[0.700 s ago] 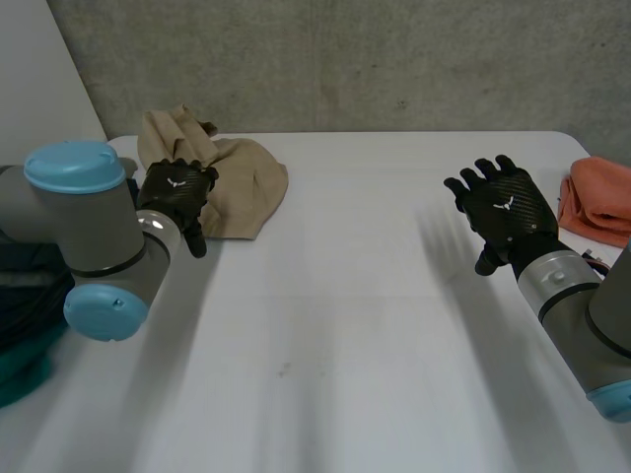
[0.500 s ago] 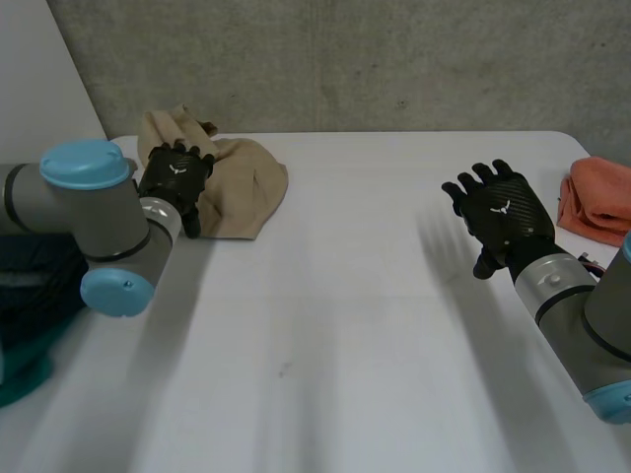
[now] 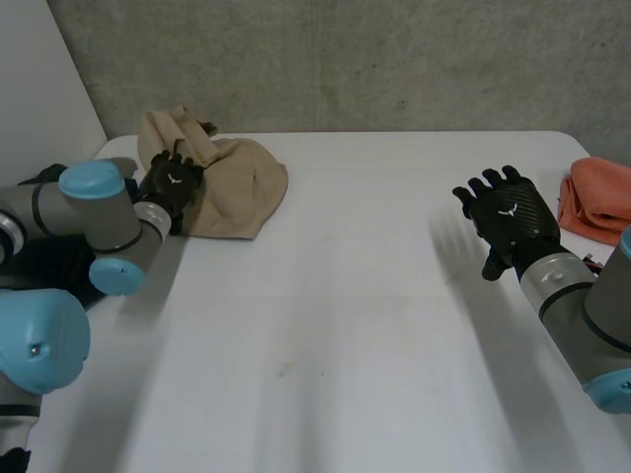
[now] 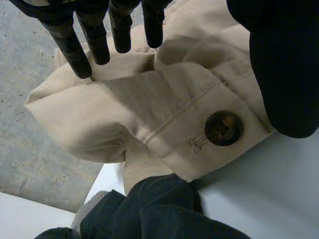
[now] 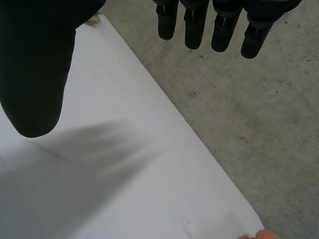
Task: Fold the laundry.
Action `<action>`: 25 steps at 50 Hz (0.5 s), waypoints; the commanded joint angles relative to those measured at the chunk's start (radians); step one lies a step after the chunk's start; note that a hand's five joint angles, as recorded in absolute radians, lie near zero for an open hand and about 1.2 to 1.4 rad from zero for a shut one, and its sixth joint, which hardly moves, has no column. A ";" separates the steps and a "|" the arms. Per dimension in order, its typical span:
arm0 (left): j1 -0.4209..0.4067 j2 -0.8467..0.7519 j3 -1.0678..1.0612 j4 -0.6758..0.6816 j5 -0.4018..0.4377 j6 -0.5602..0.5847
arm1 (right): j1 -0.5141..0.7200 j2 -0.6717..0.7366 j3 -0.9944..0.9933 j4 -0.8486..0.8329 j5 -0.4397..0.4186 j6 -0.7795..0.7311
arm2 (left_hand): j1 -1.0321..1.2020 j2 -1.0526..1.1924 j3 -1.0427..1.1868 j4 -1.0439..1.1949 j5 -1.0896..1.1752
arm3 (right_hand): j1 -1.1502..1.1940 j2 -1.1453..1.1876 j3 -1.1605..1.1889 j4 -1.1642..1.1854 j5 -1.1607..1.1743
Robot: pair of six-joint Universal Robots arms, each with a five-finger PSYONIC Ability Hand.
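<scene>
The white table (image 3: pixel 345 296) lies under the beige garment (image 3: pixel 232 187), which sits bunched and unfolded in a heap. It seems to be trousers. The left arm (image 3: pixel 94 212) reaches to the garment's left side. The right arm (image 3: pixel 582 315) is well apart from it, off to its right. A dark cloth (image 4: pixel 159 209) lies just beside the garment's near-left edge, touching it under a waistband-like fold. An orange cloth (image 3: pixel 598 197) lies far to the garment's right.

The left hand (image 3: pixel 170 183) is at the garment's left edge. Its fingers (image 4: pixel 94 45) are straight and its thumb (image 4: pixel 284 74) is held wide, so it grasps nothing. I cannot tell whether the fingertips touch the fabric. The right hand (image 3: pixel 508 219) is raised well to the garment's right, with its fingers (image 5: pixel 194 30) spread and nothing in it. A brown button (image 4: pixel 224 128) shows on the garment's band near the left thumb.

The step in hand looks like the first reach, with folding not yet begun. Next, the left hand would need to pinch the band or a free edge. It could then draw the garment toward open table so that the right hand can help spread it flat.
</scene>
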 commanded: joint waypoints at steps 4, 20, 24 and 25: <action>-0.003 -0.006 0.052 0.019 0.008 -0.004 | -0.005 0.006 -0.005 0.003 0.003 0.000 | 1.202 1.194 1.188 1.196 1.174 | -0.042 -0.033 -0.030 -0.026 -0.047; -0.157 0.604 -0.446 0.300 -0.147 -0.324 | -0.015 -0.007 -0.008 0.003 0.019 0.006 | 1.202 1.194 1.188 1.196 1.174 | -0.042 -0.033 -0.030 -0.026 -0.047; -0.251 0.727 -0.531 0.206 -0.158 -0.462 | -0.024 -0.016 -0.011 0.006 0.023 0.017 | 1.202 1.194 1.188 1.196 1.174 | -0.042 -0.033 -0.030 -0.026 -0.047; -0.288 0.762 -0.563 0.174 -0.155 -0.518 | -0.026 -0.018 -0.011 0.011 0.023 0.022 | 1.202 1.194 1.188 1.196 1.174 | -0.042 -0.033 -0.030 -0.026 -0.047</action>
